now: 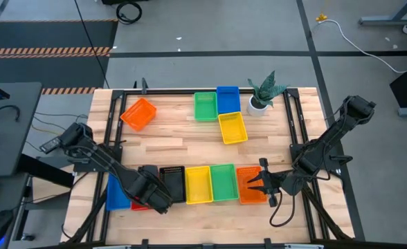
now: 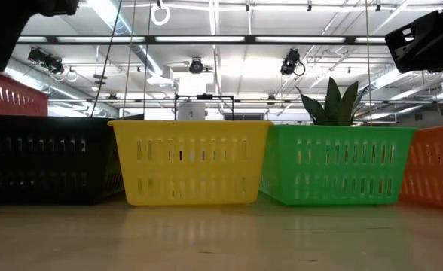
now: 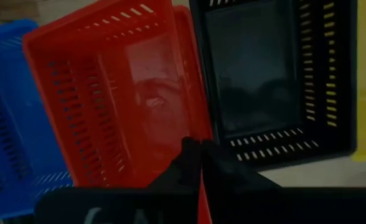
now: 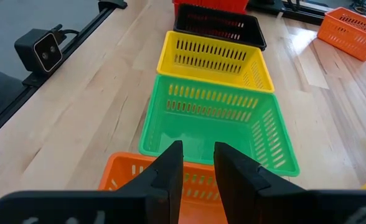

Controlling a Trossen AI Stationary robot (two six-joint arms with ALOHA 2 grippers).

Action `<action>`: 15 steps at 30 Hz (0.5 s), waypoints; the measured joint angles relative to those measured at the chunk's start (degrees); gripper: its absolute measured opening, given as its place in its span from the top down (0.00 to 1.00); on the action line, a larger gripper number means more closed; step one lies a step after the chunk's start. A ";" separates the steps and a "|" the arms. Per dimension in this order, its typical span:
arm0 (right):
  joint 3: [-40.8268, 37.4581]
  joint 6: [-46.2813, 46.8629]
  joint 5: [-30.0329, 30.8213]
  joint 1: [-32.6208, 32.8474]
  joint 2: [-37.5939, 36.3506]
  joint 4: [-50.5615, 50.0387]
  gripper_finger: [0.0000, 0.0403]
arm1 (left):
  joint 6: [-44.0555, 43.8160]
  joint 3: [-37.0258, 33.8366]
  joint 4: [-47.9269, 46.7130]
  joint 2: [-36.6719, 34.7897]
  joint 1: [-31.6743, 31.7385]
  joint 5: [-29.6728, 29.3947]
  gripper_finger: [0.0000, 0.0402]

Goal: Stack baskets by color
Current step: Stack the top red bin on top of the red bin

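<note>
Nearest the low camera stand a black basket (image 2: 48, 159), a yellow basket (image 2: 187, 162) and a green basket (image 2: 334, 164) in a row, side by side, with an orange basket (image 2: 436, 165) at the right edge of the frame. From above, this row runs along the lower part of the table (image 1: 176, 142). At its left end the left gripper (image 1: 155, 197) is clamped on the rim of a red basket (image 3: 108, 93), which is tilted, with a blue basket (image 1: 115, 194) just beside it. At lower right, the right gripper (image 4: 198, 163) hovers with fingers apart over the orange basket. Toward the top of the frame lie another orange basket (image 1: 138, 113), a second green basket (image 1: 204, 106), a second blue basket (image 1: 228, 99) and a second yellow basket (image 1: 232, 128), near a plant (image 1: 264, 92) in a white pot.
</note>
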 joint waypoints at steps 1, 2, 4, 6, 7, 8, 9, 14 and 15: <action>0.00 0.02 0.00 0.00 0.00 0.00 0.76 | -0.24 0.00 0.00 -0.36 -0.04 0.08 0.96; 0.00 0.02 0.00 0.00 0.00 0.00 0.76 | -0.33 0.00 0.02 -0.77 -0.04 0.10 0.97; 0.00 0.02 0.00 0.00 0.00 0.00 0.76 | -0.37 0.00 -0.07 -1.08 -0.04 0.10 0.98; 0.00 0.00 0.00 0.00 0.00 0.02 0.76 | -0.36 -0.44 0.10 -1.06 -0.04 0.07 0.99; 0.00 -0.03 0.00 0.00 0.00 0.02 0.76 | -0.35 -0.84 0.63 -0.84 -0.04 0.07 0.99; 0.00 -0.05 0.00 0.00 0.00 0.02 0.76 | -0.35 -1.46 1.58 -0.42 -0.02 0.00 0.99; 0.00 -0.04 0.00 0.00 0.00 0.02 0.76 | -0.35 -2.28 2.92 -0.03 0.00 -0.14 0.99; 0.00 -0.11 0.00 -0.01 0.00 0.04 0.76 | 1.87 -4.95 5.87 0.80 0.00 -0.57 0.90; 0.00 -0.11 -0.02 0.00 0.00 0.03 0.76 | 2.68 -4.96 5.78 0.80 0.01 -0.55 0.87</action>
